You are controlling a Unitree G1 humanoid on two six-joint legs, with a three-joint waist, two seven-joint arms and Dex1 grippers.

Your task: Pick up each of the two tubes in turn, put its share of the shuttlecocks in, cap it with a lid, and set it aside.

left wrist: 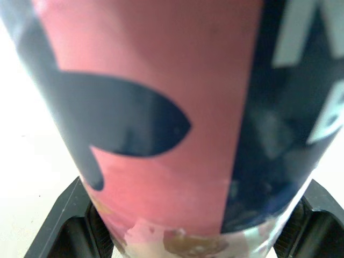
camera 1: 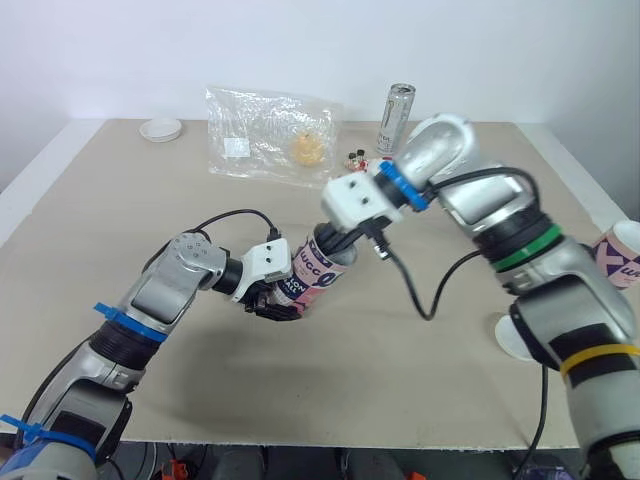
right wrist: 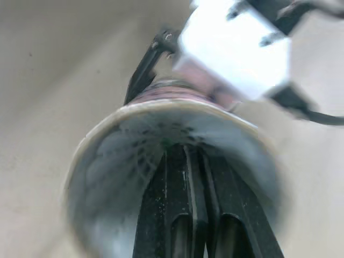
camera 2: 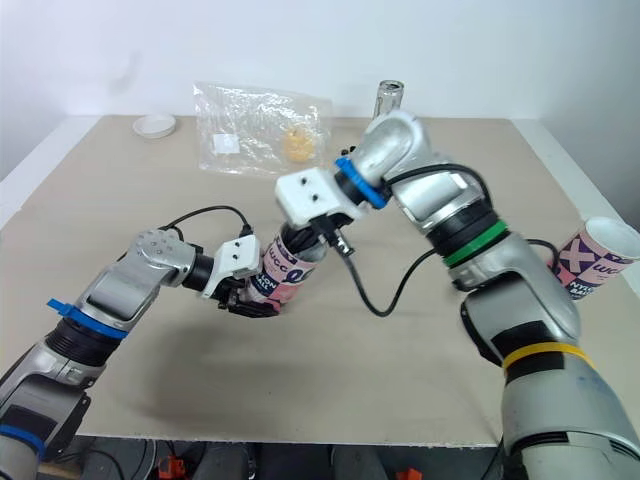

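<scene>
around: plastic bag at 12 o'clock, can at 1, second tube at 3.
tube: centre, tilted.
left gripper: clamped on tube's base.
right gripper: fingers near together, inside tube's mouth.

- You are getting soft, even light from above on the pale beige tabletop; only faint, diffuse shadows are falling on it.
- Glare is glinting off the crinkled clear plastic bag and the silver drinks can.
- In your left wrist view, the pink-and-navy printed cardboard tube is sitting too close and blurring.
- In your right wrist view, its rim is smearing out of focus.
</scene>
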